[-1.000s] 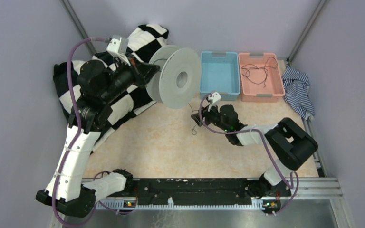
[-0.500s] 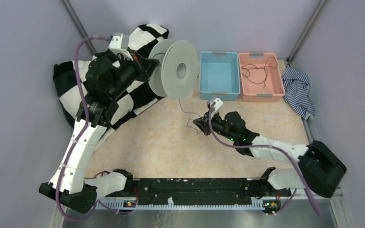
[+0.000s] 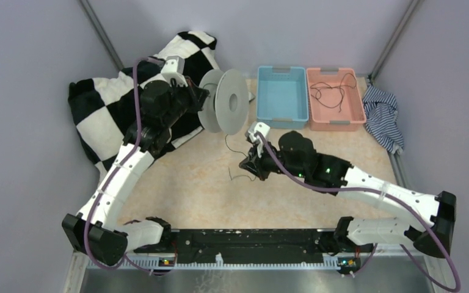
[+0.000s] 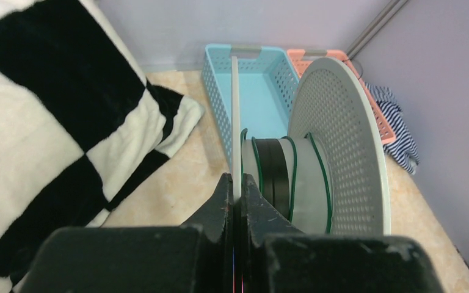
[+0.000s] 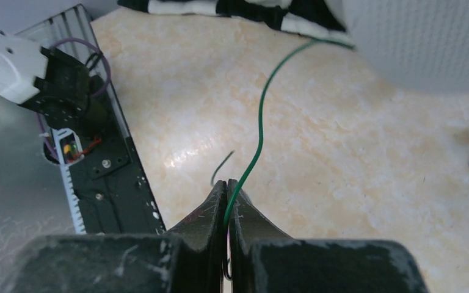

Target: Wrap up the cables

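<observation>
While spool (image 3: 239, 119) rim is clamped in left pincer (image 4: 233, 183) | cable (image 5: 261, 122) is pinched in right pincer (image 5: 227, 186), both fully closed

No writing, label or number is legible (any view).

Right gripper (image 5: 227, 185) pinching thin green cable (image 5: 260, 124), beige tabletop (image 5: 354, 183) below, pale spool (image 5: 421, 43) top right
</observation>
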Robot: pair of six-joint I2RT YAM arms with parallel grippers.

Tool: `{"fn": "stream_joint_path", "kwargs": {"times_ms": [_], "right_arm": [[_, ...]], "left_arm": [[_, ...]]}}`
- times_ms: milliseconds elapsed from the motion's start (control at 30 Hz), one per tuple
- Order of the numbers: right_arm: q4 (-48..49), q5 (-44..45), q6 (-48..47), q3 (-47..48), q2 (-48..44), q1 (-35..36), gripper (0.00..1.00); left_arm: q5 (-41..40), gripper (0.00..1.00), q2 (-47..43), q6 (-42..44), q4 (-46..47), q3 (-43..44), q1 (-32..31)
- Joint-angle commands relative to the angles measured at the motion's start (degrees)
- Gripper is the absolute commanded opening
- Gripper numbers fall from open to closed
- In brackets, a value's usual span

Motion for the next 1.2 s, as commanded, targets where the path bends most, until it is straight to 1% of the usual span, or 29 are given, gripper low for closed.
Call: {"fn": "stream_joint_path", "kwargs": {"times_ms": [0, 67, 133, 267, 333, 400, 467, 567, 667, 767, 1000, 1167], "right_arm": [[-18.1, -3.8, -5.3, 17.3, 3.5, 0.9, 0.00], [-20.4, -4.4, -7.5, 21.9, 4.5, 0.9, 0.00], [-21.8, -3.9, -7.8, 26.7, 6.1, 0.9, 0.00], [-26.7, -2.6, -8.0, 39.6, 12.6, 0.6, 0.00], [-25.4, -2.0, -9.5, 42.7, 14.8, 0.5, 0.00], [-22.2, -0.2, -10.8, 43.2, 15.3, 0.1, 0.00], [-19.7, 0.5, -10.8, 43.6, 15.6, -2.1, 0.00], [-18.7, -4.3, -8.6, 46.2, 17.0, -8.3, 0.00], [-17.9, -5.4, -9.4, 46.3, 17.8, -12.4, 0.00], [-18.4, -7.5, -9.1, 46.5, 18.8, -16.2, 0.00], [-18.3, -9.3, -8.7, 42.4, 18.8, -22.6, 0.00], [-16.9, -10.7, -7.9, 36.1, 17.6, -25.7, 0.00]], "left_arm": [[-1.4, 0.00, -2.9, 1.5, 9.7, -5.0, -0.3], [-2.4, 0.00, -3.0, 2.9, 10.1, -6.2, -1.7], [-4.8, 0.00, -3.5, 4.2, 9.1, -6.1, -3.7], [-1.7, 0.00, -2.6, 5.4, 7.7, -4.9, -5.0], [-1.1, 0.00, -2.0, 7.1, 7.1, -4.6, -6.3], [0.5, 0.00, -1.3, 7.7, 5.6, -4.1, -7.0], [2.0, 0.00, -1.3, 8.4, 5.0, -4.1, -7.1], [3.8, 0.00, -2.1, 9.3, 4.4, -4.4, -7.1], [6.0, 0.00, -2.6, 10.4, 3.2, -4.4, -7.2], [10.4, 0.00, -2.9, 12.4, 1.5, -4.5, -7.1], [19.4, 0.00, -5.4, 15.9, -1.9, -5.3, -7.2], [23.2, 0.00, -7.2, 16.6, -3.3, -4.4, -7.2]]}}
